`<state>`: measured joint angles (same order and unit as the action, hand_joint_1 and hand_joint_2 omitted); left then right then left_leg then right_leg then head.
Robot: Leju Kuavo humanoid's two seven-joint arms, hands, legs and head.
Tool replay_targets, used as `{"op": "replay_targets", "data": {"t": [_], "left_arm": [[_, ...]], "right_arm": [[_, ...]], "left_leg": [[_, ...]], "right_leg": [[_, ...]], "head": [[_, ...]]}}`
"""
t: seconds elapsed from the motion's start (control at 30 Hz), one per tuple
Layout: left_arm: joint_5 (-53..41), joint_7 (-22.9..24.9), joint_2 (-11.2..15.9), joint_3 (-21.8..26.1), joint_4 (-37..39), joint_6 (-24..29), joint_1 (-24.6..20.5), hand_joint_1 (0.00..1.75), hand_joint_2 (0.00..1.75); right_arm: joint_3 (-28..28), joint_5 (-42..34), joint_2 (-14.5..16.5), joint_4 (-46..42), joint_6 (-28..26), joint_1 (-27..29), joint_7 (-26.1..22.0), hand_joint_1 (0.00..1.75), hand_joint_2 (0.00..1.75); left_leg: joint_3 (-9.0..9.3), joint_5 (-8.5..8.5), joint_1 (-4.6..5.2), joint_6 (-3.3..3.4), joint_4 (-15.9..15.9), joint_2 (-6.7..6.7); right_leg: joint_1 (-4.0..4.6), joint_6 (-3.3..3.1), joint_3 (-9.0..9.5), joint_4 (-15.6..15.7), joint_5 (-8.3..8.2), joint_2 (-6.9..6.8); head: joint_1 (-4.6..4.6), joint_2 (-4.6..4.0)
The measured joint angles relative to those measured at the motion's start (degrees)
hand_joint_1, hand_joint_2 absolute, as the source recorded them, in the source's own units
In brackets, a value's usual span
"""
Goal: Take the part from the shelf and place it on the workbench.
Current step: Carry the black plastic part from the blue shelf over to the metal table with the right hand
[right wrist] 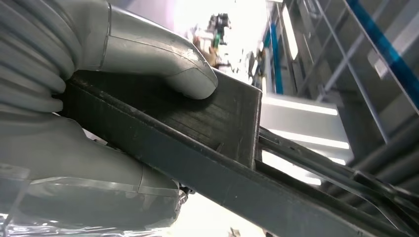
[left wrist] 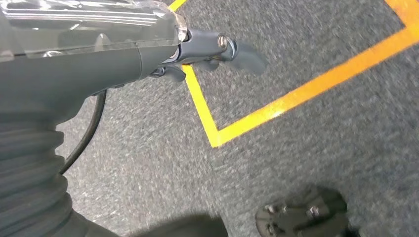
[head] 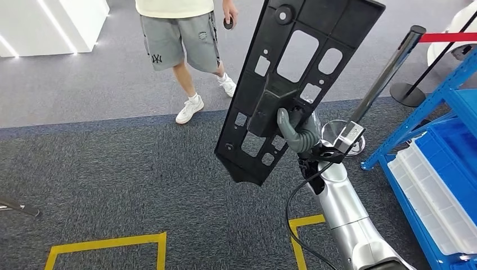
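Right hand [head: 297, 130]: clamped on black part [head: 298, 73], which is raised and tilted above the hand.
Left hand [left wrist: 212, 49]: fingers open, holding nothing.

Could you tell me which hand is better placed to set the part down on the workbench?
The right hand: it already grips the black part, held up over the carpet. The left hand hangs toward the floor, holding nothing.

One black panel part [head: 292, 73], one person [head: 180, 39] in two white sneakers [head: 190, 109], one blue shelf rack [head: 444, 112], two stanchion posts [head: 388, 73], two yellow floor outlines [head: 107, 247].
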<state>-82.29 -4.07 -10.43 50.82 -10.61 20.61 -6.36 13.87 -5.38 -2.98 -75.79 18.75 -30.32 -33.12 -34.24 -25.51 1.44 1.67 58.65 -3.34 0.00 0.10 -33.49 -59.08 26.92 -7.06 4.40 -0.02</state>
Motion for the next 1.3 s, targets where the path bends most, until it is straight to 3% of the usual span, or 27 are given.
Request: {"op": "replay_targets", "data": {"t": [0.03, 0.1, 0.17, 0.23, 0.27, 0.3, 0.37, 0.4, 0.47, 0.53, 0.6, 0.67, 0.7, 0.73, 0.77, 0.8, 0.83, 0.9, 0.97, 1.03, 1.1, 1.17, 1.23, 1.27, 1.3], "left_arm": [[0.22, -0.48, 0.17, 0.01, -0.05, -0.03, -0.09, 0.0, 1.75], [0.41, -1.31, 0.43, 0.02, -0.18, -0.07, -0.48, 0.0, 1.75], [0.33, -1.93, 0.55, 0.01, -0.27, 0.18, -1.16, 0.0, 1.75], [0.69, -1.29, 0.62, 0.01, -0.31, 0.41, -1.76, 0.0, 1.75], [1.09, -0.42, 0.68, 0.05, -0.31, 0.31, -1.92, 0.0, 1.75], [1.49, 0.53, 0.81, 0.17, -0.32, 0.0, -1.95, 0.0, 1.75], [1.67, 2.05, 1.28, 0.42, -0.33, -0.8, -1.74, 0.0, 1.75], [1.35, 2.68, 1.63, 0.49, -0.35, -1.16, -1.58, 0.0, 1.75], [0.5, 4.06, 2.45, 0.49, -0.38, -1.65, -1.04, 0.0, 1.75], [0.14, 5.32, 3.51, 0.5, -0.4, -2.02, 0.0, 0.0, 1.75], [0.04, 6.43, 4.4, 0.52, -0.42, -2.61, 1.0, 0.0, 1.75], [-0.34, 7.5, 4.94, 0.52, -0.43, -3.47, 1.36, 0.0, 1.75], [-0.56, 7.84, 5.13, 0.52, -0.43, -3.91, 1.4, 0.0, 1.75], [-0.74, 7.88, 5.26, 0.51, -0.43, -4.23, 1.46, 0.0, 1.75], [-0.82, 7.53, 5.33, 0.51, -0.43, -4.32, 1.51, 0.0, 1.75], [-0.8, 6.91, 5.39, 0.5, -0.43, -4.22, 1.47, 0.0, 1.75], [-0.75, 6.17, 5.42, 0.5, -0.43, -3.96, 1.28, 0.0, 1.75], [-0.68, 4.77, 5.42, 0.46, -0.43, -3.43, 0.26, 0.0, 1.75], [-1.04, 3.47, 5.32, 0.27, -0.43, -3.07, -1.18, 0.0, 1.75], [-1.45, 2.35, 5.17, -0.02, -0.43, -2.73, -2.49, 0.0, 1.75], [-1.43, 1.53, 4.77, -0.35, -0.45, -2.37, -3.69, 0.0, 1.75], [-1.18, 0.84, 4.19, -0.69, -0.48, -2.01, -4.9, 0.0, 1.75], [-0.86, 0.49, 3.74, -0.84, -0.49, -1.64, -5.65, 0.0, 1.75], [-0.64, 0.5, 3.55, -0.85, -0.49, -1.5, -5.73, 0.0, 1.75], [-0.34, 0.59, 3.41, -0.85, -0.49, -1.37, -5.69, 0.0, 1.75]], "right_arm": [[-0.02, 0.01, 0.19, -0.33, 0.1, 0.06, 0.08, 1.75, 1.75], [-0.05, 0.04, 0.51, -1.29, 0.19, 0.04, 0.29, 1.75, 1.75], [-0.17, 0.38, 0.57, -2.18, -0.28, 0.19, 0.79, 1.75, 1.75], [-0.55, 1.06, 0.62, -3.36, -1.31, 0.96, 1.26, 1.75, 1.75], [-0.81, 1.39, 0.7, -4.25, -1.81, 1.52, 1.36, 1.75, 1.75], [-1.09, 1.63, 0.8, -5.35, -2.13, 2.1, 1.38, 1.75, 1.75], [-1.49, 2.24, 1.11, -7.46, -2.62, 3.14, 1.38, 1.75, 1.75], [-1.65, 2.73, 1.34, -8.43, -2.92, 3.75, 1.36, 1.75, 1.75], [-1.97, 3.83, 1.92, -10.11, -3.62, 5.39, 1.26, 1.75, 1.75], [-2.31, 4.44, 2.62, -11.73, -4.05, 6.99, 1.14, 1.75, 1.75], [-2.69, 4.55, 3.35, -13.24, -4.16, 8.03, 1.0, 1.75, 1.75], [-3.14, 4.67, 3.8, -14.55, -4.1, 8.96, 0.87, 1.75, 1.75], [-3.32, 4.78, 3.87, -14.99, -4.0, 9.42, 0.84, 1.75, 1.75], [-3.5, 4.97, 3.95, -15.28, -3.89, 9.82, 0.84, 1.75, 1.75], [-3.62, 5.14, 4.04, -15.44, -3.8, 10.1, 0.83, 1.75, 1.75], [-3.72, 5.29, 4.14, -15.52, -3.72, 10.25, 0.79, 1.75, 1.75], [-3.8, 5.43, 4.23, -15.55, -3.64, 10.25, 0.73, 1.75, 1.75], [-3.89, 5.6, 4.34, -15.52, -3.36, 9.83, 0.53, 1.75, 1.75], [-3.92, 5.89, 4.48, -15.38, -2.86, 8.93, 0.4, 1.75, 1.75], [-3.8, 6.27, 4.8, -15.2, -2.37, 7.81, 0.52, 1.75, 1.75], [-3.66, 6.58, 5.1, -15.03, -2.04, 6.67, 1.01, 1.75, 1.75], [-3.57, 7.03, 5.19, -14.9, -1.81, 5.81, 1.56, 1.75, 1.75], [-3.41, 7.51, 5.16, -14.68, -1.7, 5.53, 2.11, 1.75, 1.75], [-3.27, 7.68, 5.14, -14.55, -1.68, 5.49, 2.38, 1.75, 1.75], [-3.08, 7.78, 5.11, -14.45, -1.67, 5.36, 2.59, 1.75, 1.75]], "left_leg": [[0.15, 0.26, -0.15, 0.24, -0.39, 0.69], [0.69, 0.78, -0.56, 0.8, -1.25, 1.92], [0.82, 0.99, -0.72, 1.13, -1.47, 3.22], [0.82, 1.01, -0.74, 1.19, -1.35, 4.92], [0.83, 0.97, -0.78, 1.12, -1.21, 5.81], [0.85, 0.86, -0.84, 0.97, -0.97, 6.65], [0.7, 0.4, -0.93, 0.43, -0.25, 8.03], [0.48, 0.18, -0.97, 0.1, 0.12, 8.61], [0.01, 0.02, -1.16, -0.59, 0.45, 9.57], [-0.27, -0.08, -1.4, -1.3, 0.54, 9.85], [-1.36, -1.56, -1.34, -1.94, 2.78, 7.58], [-4.54, -4.72, -1.41, -2.43, 9.21, 4.91], [-6.49, -6.1, -1.54, -2.6, 12.89, 4.4], [-7.88, -6.7, -1.63, -2.71, 15.43, 4.17], [-8.33, -6.26, -1.68, -2.73, 16.03, 4.03], [-7.56, -4.79, -1.68, -2.63, 14.27, 3.8], [-5.75, -2.7, -1.61, -2.4, 10.6, 3.23], [-1.94, 0.04, -1.07, -1.57, 3.03, 0.91], [-0.78, 0.37, -0.46, -0.81, 0.22, -0.16], [-0.77, 0.76, -0.49, -0.25, -0.29, 1.05], [-0.16, 1.39, -0.88, 0.31, -1.22, 2.21], [0.15, 1.84, -1.05, 0.66, -1.67, 3.43], [0.07, 1.93, -1.06, 0.78, -1.58, 4.88], [0.06, 1.91, -1.07, 0.77, -1.49, 5.64], [0.05, 1.87, -1.09, 0.71, -1.34, 6.41]], "right_leg": [[-0.06, 0.22, 0.13, -0.09, 0.17, 0.02], [-0.23, 0.62, -0.86, -2.74, 1.94, 2.56], [-0.46, 0.79, -4.27, -9.62, 5.09, 5.79], [-0.62, 0.97, -7.42, -15.16, 6.33, 6.64], [-0.72, 1.03, -7.72, -15.16, 5.42, 6.73], [-0.86, 1.07, -6.94, -12.94, 3.57, 6.95], [-1.22, 1.13, -3.81, -5.67, -0.19, 8.72], [-1.37, 1.12, -2.6, -2.91, -1.12, 9.75], [-1.26, 0.83, -1.76, -1.06, -0.97, 10.64], [-1.12, 0.12, -1.6, -0.67, -1.02, 9.62], [-1.17, -0.64, -1.33, -0.33, -1.02, 8.52], [-0.99, -1.09, -1.2, -0.24, -0.87, 7.15], [-0.86, -1.2, -1.18, -0.25, -0.77, 6.4], [-0.76, -1.27, -1.14, -0.26, -0.68, 5.64], [-0.69, -1.29, -1.08, -0.27, -0.58, 4.94], [-0.62, -1.26, -0.97, -0.27, -0.48, 4.29], [-0.56, -1.2, -0.78, -0.27, -0.35, 3.64], [-0.39, -0.92, -0.4, -0.21, -0.14, 2.43], [-0.27, -0.45, -0.23, -0.12, -0.07, 1.39], [-0.25, 0.14, 0.02, 0.0, -0.03, 0.65], [-0.42, 0.69, -0.27, -1.42, 1.05, 2.65], [-0.64, 0.99, -2.85, -7.17, 4.11, 5.81], [-0.69, 1.11, -6.65, -14.43, 6.81, 6.79], [-0.72, 1.15, -7.7, -16.01, 6.73, 6.86], [-0.78, 1.18, -7.79, -15.5, 5.54, 6.92]], "head": [[-0.01, 0.0], [-0.01, 0.0], [-0.01, 0.0], [-0.01, 0.0], [-0.01, 0.0], [-0.01, 0.0], [-0.01, 0.0], [-0.01, 0.0], [-0.01, 0.0], [-0.01, 0.0], [0.01, 0.0], [0.01, 0.0], [0.01, 0.0], [0.01, 0.0], [0.01, 0.0], [0.01, 0.0], [0.01, 0.0], [0.01, 0.0], [0.0, 0.0], [0.01, 0.0], [0.0, 0.0], [-0.01, 0.0], [-0.01, 0.0], [-0.01, 0.0], [-0.01, 0.0]]}}
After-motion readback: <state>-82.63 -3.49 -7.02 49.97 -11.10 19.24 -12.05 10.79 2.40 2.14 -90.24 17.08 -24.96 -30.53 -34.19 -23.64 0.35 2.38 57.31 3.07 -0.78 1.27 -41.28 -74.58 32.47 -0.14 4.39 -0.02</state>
